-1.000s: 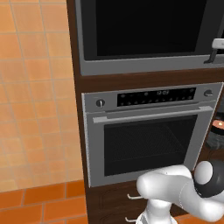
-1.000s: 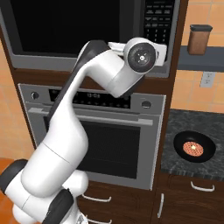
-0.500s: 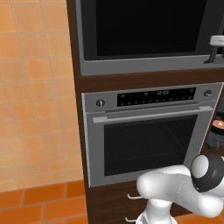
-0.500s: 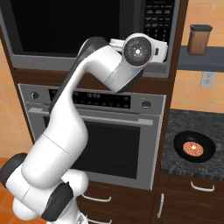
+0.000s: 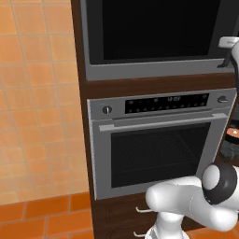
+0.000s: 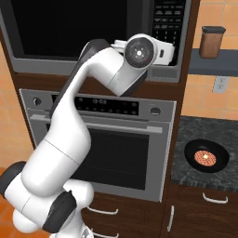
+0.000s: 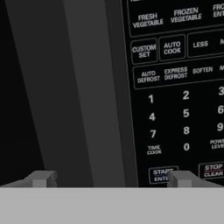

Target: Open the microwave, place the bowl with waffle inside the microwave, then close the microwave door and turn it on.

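The gripper (image 7: 109, 179) stands with its jaws wide apart and nothing between them, its two tips rising at the bottom of the hand view, one before the handle (image 7: 89, 87) and one before the keypad (image 7: 179, 87). It is close up to the microwave (image 6: 93, 37), at the right part of its front, where the dark vertical handle runs beside the key panel. The door (image 5: 158, 32) is shut, a wide black glass panel in a grey frame. Below it sits the oven (image 6: 111, 139), also closed. To the right, on the dark counter (image 6: 186, 176), lies the bowl (image 6: 206, 156) with the waffle (image 6: 205, 158) in it, well apart from the gripper. A brown jar (image 6: 212, 42) stands on a shelf above.
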Tool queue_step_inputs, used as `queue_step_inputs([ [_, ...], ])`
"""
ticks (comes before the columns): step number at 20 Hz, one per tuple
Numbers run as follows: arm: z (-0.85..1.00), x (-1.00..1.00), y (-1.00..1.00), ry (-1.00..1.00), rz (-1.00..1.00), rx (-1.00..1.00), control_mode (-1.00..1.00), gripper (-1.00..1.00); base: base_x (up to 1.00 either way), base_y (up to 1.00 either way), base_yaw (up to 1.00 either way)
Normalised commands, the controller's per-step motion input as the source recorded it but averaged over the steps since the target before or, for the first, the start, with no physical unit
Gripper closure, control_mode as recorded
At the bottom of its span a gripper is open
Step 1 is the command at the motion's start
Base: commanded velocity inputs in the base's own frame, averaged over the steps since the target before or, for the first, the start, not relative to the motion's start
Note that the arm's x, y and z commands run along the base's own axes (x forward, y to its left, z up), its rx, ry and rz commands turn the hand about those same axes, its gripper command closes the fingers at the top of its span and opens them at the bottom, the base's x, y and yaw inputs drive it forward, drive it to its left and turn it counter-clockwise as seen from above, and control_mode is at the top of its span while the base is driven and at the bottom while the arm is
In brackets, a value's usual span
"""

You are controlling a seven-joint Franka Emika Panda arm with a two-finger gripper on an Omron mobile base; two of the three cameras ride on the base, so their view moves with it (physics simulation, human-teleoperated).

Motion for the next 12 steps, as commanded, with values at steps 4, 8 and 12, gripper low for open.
queue_step_inputs([
  [4, 0.0, 0.21, 0.0, 0.0, 0.0, 0.0, -1.0, -1.0, 0.0, 0.0, 0.0],
  [8, 0.0, 0.02, 0.0, 0.0, 0.0, 0.0, -1.0, -1.0, 0.0, 0.0, 0.0],
  [12, 0.0, 0.0, 0.0, 0.0, 0.0, 0.0, -1.0, -1.0, 0.0, 0.0, 0.0],
])
